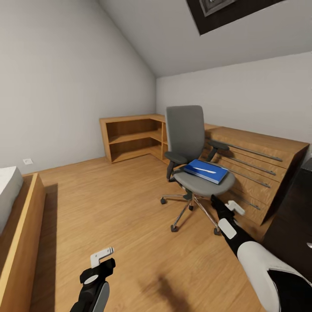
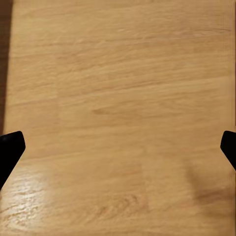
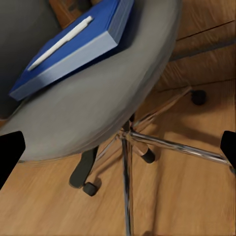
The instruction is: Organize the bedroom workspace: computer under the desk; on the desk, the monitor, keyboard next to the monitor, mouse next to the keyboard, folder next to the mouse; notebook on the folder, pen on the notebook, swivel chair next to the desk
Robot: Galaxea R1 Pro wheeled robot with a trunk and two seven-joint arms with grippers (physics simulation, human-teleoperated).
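Note:
A grey swivel chair [image 1: 190, 147] stands on the wooden floor in front of a drawer unit. On its seat [image 3: 93, 113] lies a thick blue folder [image 1: 206, 170] [image 3: 73, 49], and a white pen [image 1: 204, 169] [image 3: 61, 42] rests on top of it. Whether a notebook is part of that blue stack I cannot tell. My right gripper [image 1: 226, 207] [image 3: 118, 150] hangs open just off the seat's near right edge, lower than the folder and apart from it. My left gripper [image 1: 104, 260] [image 2: 118, 147] is open over bare floor, far from the chair, with nothing between its fingers.
A low wooden shelf unit [image 1: 132, 138] fills the far corner. A wooden drawer unit [image 1: 255, 164] runs along the right wall behind the chair. Dark furniture [image 1: 294, 208] sits at the right edge. A bed frame [image 1: 21, 225] borders the left. The chair's star base [image 3: 147, 142] spreads on the floor.

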